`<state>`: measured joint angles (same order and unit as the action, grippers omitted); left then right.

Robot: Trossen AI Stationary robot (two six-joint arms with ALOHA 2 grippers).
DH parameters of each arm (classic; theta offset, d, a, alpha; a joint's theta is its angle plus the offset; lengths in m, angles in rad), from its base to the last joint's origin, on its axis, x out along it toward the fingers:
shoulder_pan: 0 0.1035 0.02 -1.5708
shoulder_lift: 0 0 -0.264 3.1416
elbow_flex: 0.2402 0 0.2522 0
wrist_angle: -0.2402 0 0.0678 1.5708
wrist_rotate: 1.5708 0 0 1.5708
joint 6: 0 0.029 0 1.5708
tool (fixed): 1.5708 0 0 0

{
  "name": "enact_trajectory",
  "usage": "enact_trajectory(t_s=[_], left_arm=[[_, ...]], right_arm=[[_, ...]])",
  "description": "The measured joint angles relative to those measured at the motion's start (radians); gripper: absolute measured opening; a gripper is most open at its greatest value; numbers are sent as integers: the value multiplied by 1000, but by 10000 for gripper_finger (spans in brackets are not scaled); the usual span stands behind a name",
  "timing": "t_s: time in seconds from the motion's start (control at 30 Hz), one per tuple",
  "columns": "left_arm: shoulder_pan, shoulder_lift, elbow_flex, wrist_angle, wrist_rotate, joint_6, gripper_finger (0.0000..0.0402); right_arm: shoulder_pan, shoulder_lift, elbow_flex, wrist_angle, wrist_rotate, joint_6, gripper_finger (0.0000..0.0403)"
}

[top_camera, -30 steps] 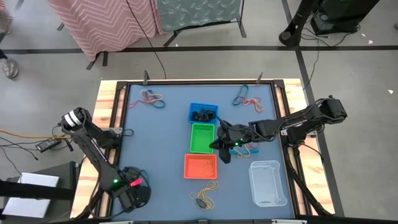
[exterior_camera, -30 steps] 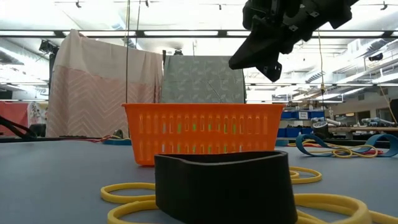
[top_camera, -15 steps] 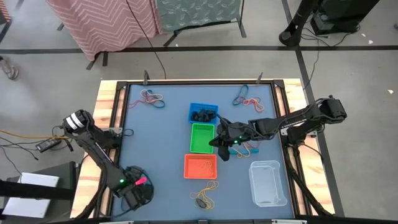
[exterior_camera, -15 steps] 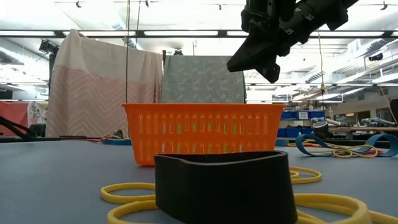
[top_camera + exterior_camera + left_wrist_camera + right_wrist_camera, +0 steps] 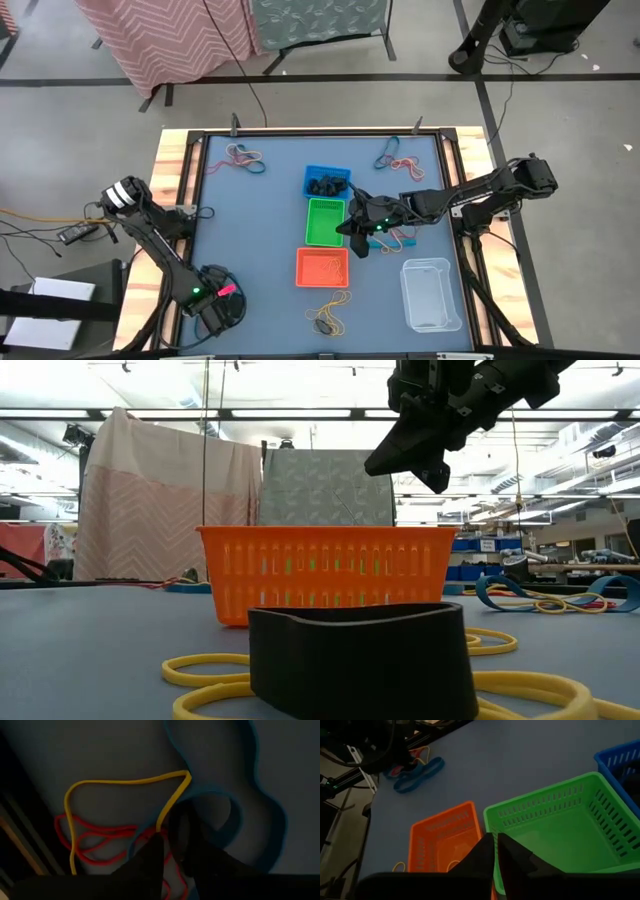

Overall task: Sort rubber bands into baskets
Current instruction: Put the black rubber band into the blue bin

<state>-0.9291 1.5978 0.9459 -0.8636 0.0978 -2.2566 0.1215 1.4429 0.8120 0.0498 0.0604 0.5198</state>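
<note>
1. The right hand [image 5: 357, 236] hangs at the centre of the high view, over the right edge of the green basket [image 5: 324, 222]; its fingers are pressed together, with nothing visible between them.
2. The left hand [image 5: 222, 309] sits low at the lower left of the high view, at the worktop's [image 5: 250, 230] near corner. Its wrist view shows the fingers [image 5: 150, 860] down among yellow [image 5: 125, 782], red [image 5: 95, 840] and teal [image 5: 250, 815] bands, only narrowly parted; whether they pinch one I cannot tell.
3. The blue basket [image 5: 327, 181], holding dark bands, stands above the green one in the frame; the orange basket [image 5: 323, 267] stands below it.
4. The clear tub [image 5: 431, 293] is at lower right.
5. Loose bands lie at upper left [image 5: 245, 156], upper right [image 5: 392, 154], beside the right hand [image 5: 402, 241], and below the orange basket [image 5: 330, 312].
</note>
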Motion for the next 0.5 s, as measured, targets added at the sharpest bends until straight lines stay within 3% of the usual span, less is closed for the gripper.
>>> enact_trajectory(t_s=[0.27,0.5], left_arm=[[0,60,0,90,0,1,90],[3,54,0,31,-8,0,90]], right_arm=[[0,0,0,0,2,0,32],[0,0,0,-1,27,0,34]])
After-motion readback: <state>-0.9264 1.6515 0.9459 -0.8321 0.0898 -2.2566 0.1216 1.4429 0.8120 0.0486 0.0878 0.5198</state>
